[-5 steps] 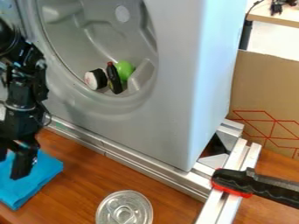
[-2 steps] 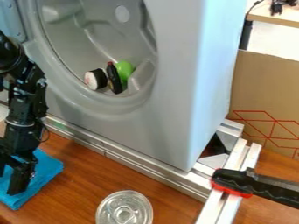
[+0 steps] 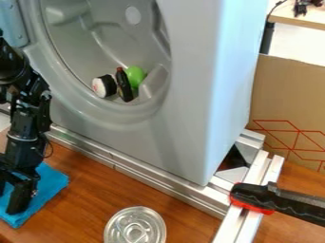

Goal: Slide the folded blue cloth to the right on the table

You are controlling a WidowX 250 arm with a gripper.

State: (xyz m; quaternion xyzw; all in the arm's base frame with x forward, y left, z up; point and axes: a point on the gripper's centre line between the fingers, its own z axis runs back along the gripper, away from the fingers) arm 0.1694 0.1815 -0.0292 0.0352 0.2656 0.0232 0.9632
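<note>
At the left edge, low over the blue cloth, the black gripper hangs with its fingers apart. Its right finger stands over the folded cloth; whether the tip touches the fabric I cannot tell. Nothing is visible between the fingers. The cloth lies on the wooden table, in front of the grey washer-like drum unit. Inside the drum's round opening rest a black-and-white sushi-like piece, a dark bottle with a red cap and a green round object, side by side.
A metal-rimmed lid or can stands at the table's front. Metal rails run along the unit's base, and a black-and-red clamp handle juts in at the right. A cardboard box stands behind.
The arm has come down at the left, bringing the gripper lower over the blue cloth, with only a slight shift in the last moment. The other things have stayed put.
</note>
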